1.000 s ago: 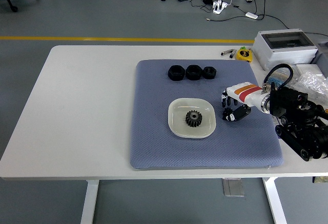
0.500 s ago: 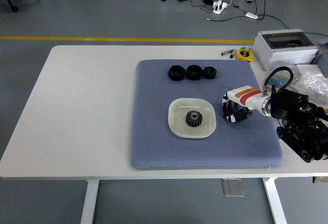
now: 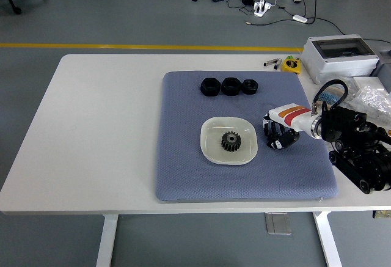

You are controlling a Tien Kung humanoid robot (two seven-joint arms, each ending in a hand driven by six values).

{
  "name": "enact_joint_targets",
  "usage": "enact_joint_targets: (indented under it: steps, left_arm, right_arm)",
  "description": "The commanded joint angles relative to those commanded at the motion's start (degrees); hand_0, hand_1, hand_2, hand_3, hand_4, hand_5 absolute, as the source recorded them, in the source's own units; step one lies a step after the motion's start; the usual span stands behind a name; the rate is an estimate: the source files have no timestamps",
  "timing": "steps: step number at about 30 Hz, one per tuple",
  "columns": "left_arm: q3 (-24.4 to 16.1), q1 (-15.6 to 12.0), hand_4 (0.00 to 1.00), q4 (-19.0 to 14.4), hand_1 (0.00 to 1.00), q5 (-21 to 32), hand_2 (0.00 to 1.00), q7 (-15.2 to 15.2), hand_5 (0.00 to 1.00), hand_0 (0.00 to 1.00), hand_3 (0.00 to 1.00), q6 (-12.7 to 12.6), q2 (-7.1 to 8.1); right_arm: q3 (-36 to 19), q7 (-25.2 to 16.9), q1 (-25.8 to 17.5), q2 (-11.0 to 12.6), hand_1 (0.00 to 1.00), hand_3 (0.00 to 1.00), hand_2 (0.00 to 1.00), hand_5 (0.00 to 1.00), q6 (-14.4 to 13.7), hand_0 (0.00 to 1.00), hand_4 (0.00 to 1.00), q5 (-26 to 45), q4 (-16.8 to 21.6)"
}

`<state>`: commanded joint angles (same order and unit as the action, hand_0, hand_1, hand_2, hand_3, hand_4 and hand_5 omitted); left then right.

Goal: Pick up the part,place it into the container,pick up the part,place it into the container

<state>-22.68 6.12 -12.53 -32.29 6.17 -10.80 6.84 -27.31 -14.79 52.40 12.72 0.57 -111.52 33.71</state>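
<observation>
Reaching in from three o'clock, the right hand (image 3: 278,134) rests on the blue mat (image 3: 183,169) of the white worktop (image 3: 91,126), fingers (image 3: 273,140) curled together, whether on anything I cannot tell. A black gear (image 3: 231,141) lies in the white dish (image 3: 211,151) just beside them at nine o'clock. Three black nuts (image 3: 230,86) sit at eleven o'clock, close together.

No text, label, brand, number or sign can be read anywhere in the head view. The right hand (image 3: 278,134) bears orange and red stripes on its white back, without lettering. The grey box (image 3: 339,57) and the yellow tape measure (image 3: 291,65) at the table's far right show no markings clear enough to make out.
</observation>
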Motion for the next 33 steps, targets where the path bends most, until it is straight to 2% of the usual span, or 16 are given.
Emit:
enact_joint_targets:
  steps: [33]
  left_arm:
    - [-0.02, 0.11, 0.735, 0.0, 0.76, -0.18, 0.787, 0.02, 0.688, 0.741, 0.696, 0.02, 0.23]
  right_arm:
    - [-4.28, -0.64, 1.28, 1.33, 0.251, 0.407, 0.334, 0.152, -0.99, 0.17, 0.826, -1.9, 4.66]
